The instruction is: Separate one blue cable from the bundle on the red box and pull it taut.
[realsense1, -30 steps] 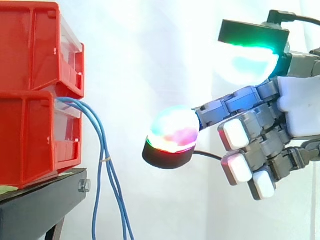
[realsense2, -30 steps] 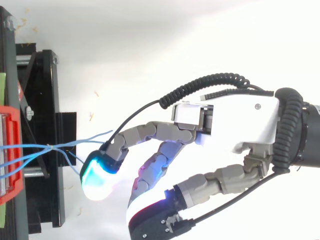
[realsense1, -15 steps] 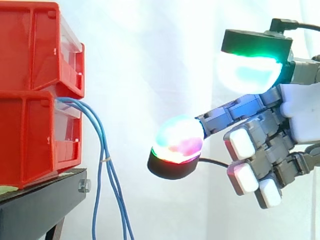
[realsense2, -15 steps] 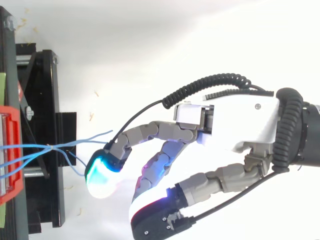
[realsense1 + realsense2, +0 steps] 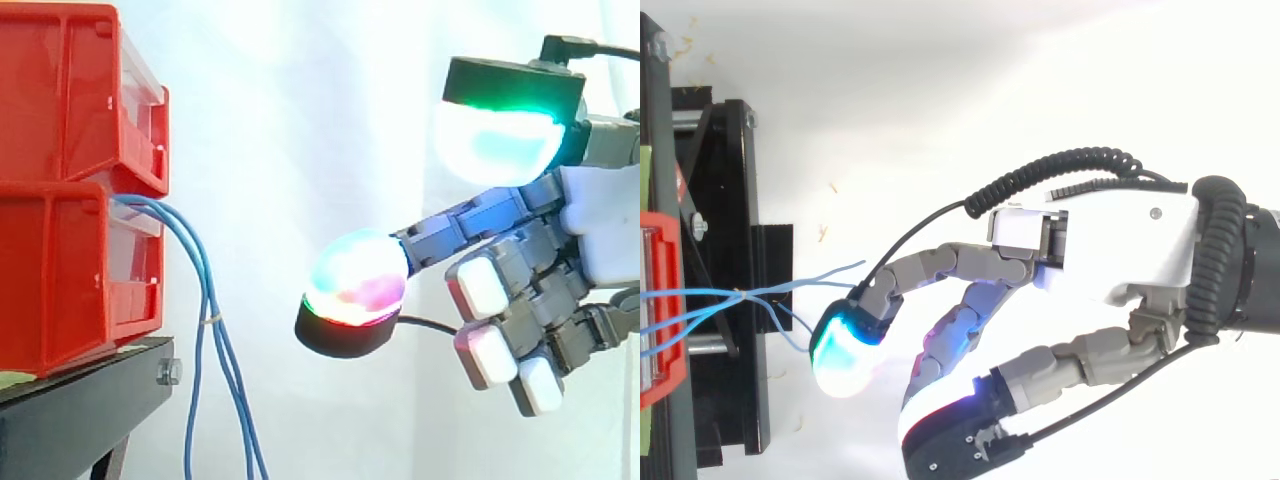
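Plainly, the hand [image 5: 590, 225] holds nothing: one finger reaches toward the blue cables [image 5: 203, 290] hanging from the lower red box [image 5: 60, 270], with the thumb spread wide and the rest curled. The strands hang close together, so a pinch may catch several or simply brush them aside.

hand [image 5: 1120, 240]: white palm shell | grey segmented fingers [image 5: 960, 262] | black-backed pads [image 5: 355, 285] glowing cyan, green, magenta

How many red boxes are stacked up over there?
2. The upper red box sits on top of the lower red box, which rests on the black stand at the left. More could be hidden beyond the picture's edge.
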Tool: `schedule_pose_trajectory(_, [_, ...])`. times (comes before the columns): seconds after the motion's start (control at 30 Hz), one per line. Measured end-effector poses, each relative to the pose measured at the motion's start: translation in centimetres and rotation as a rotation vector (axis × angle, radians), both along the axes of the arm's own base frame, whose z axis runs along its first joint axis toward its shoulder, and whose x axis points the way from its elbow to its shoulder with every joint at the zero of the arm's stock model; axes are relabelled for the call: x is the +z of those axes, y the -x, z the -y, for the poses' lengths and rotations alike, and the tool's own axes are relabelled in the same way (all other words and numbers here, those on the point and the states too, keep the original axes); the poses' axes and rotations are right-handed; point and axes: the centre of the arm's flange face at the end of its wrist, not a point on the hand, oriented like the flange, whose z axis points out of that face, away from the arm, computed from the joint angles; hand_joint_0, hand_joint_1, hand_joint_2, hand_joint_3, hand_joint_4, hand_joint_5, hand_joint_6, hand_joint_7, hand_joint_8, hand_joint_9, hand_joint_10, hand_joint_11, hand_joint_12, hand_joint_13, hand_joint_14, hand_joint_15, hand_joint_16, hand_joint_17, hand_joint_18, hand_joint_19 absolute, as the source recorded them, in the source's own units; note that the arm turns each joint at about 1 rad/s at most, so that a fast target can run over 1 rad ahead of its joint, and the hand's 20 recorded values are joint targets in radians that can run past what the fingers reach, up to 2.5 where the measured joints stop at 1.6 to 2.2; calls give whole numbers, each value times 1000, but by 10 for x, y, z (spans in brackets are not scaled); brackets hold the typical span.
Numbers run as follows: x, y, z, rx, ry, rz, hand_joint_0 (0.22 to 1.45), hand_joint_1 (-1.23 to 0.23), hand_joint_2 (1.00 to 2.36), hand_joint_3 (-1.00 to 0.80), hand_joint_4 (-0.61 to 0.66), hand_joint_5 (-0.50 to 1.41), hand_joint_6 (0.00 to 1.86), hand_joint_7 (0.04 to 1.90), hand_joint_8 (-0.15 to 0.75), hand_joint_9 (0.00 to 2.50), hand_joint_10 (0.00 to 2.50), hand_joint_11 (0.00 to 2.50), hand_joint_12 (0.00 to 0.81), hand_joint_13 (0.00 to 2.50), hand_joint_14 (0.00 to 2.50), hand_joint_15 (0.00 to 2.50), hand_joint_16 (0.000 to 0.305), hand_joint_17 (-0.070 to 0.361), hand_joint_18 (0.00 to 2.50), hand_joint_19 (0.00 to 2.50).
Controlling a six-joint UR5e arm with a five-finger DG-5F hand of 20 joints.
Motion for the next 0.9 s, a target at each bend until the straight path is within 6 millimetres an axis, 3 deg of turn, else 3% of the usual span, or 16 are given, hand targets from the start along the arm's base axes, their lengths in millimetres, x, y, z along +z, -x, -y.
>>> schedule_pose_trajectory(0.43, [0, -1, 0, 1, 2, 6, 531, -544, 1007, -407, 233, -166, 501, 697, 252, 933, 8, 267, 316, 769, 17, 451, 44, 98, 692, 528])
schedule_pose_trajectory(0.7, [0, -2, 0, -1, 1, 19, 512, -537, 1004, -426, 252, -166, 502, 703, 241, 806, 6, 181, 374, 587, 13, 347, 53, 120, 491, 516])
schedule_pose_trajectory(0.9, [-6, -4, 0, -14, 4, 13, 507, -537, 1004, -439, 225, -169, 502, 706, 221, 807, 6, 180, 357, 564, 13, 325, 52, 117, 416, 484])
